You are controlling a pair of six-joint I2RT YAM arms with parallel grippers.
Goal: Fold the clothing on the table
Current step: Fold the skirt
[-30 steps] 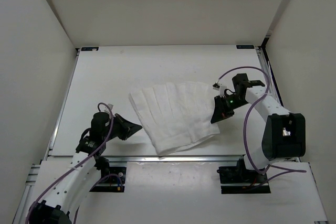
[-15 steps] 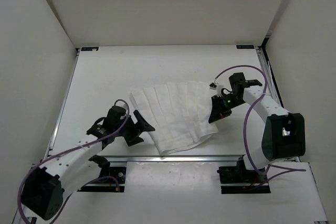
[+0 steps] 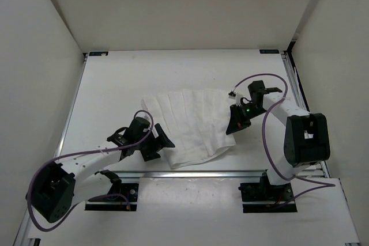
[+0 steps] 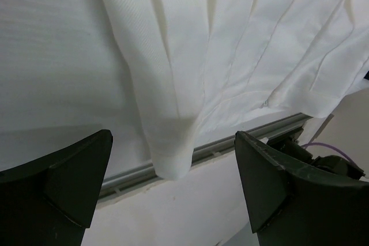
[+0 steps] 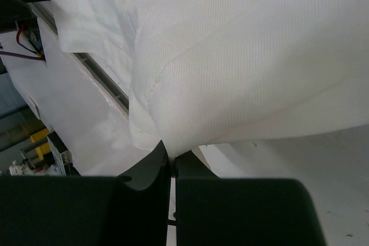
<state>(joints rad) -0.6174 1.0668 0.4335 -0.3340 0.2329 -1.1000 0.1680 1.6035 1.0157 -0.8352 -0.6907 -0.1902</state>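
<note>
Pinching the thin, crease-lined white cloth at its right edge, my right claw is clenched on it. My left claw gapes over its soft near-left corner. It lies fanned on the matte table.

The top external camera looked steeply down from high on the near side over the whole flat matte white table. Wrist cameras sat close behind the left claw and right claw, facing the wrinkled thin white fabric garment and silver aluminium rail, which all views shared.
</note>
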